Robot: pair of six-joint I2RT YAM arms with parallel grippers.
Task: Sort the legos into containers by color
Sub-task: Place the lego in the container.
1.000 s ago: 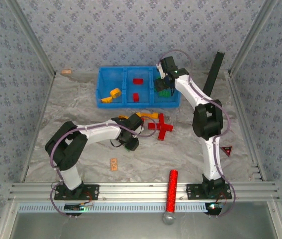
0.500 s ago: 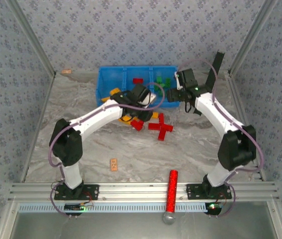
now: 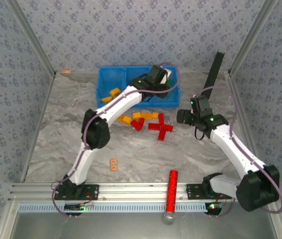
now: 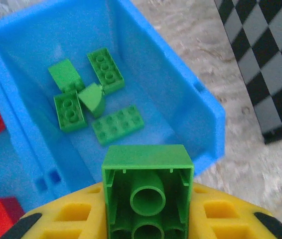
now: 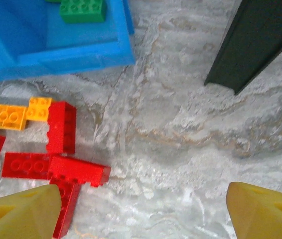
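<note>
Noted left jaws clamped on a green lego [image 4: 147, 164] above right-end bin of the containers [image 4: 181, 94] at worktop's [image 5: 181, 139] far edge; right jaws wide apart, empty, beside red legos [image 5: 61, 129].

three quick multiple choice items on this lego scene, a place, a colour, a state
1. The left gripper is above: A the blue plastic bin with green bricks; B the red glittery cylinder; C the tan block.
2. The studded plastic brick it holds is: A red; B yellow; C green.
3. The right gripper is: A shut on a red brick; B open, empty; C shut on the black post.
Answers: 1 A, its wrist view looks into that bin; 2 C, the clamped brick is plainly green; 3 B, its fingers stand wide apart over bare table.
</note>
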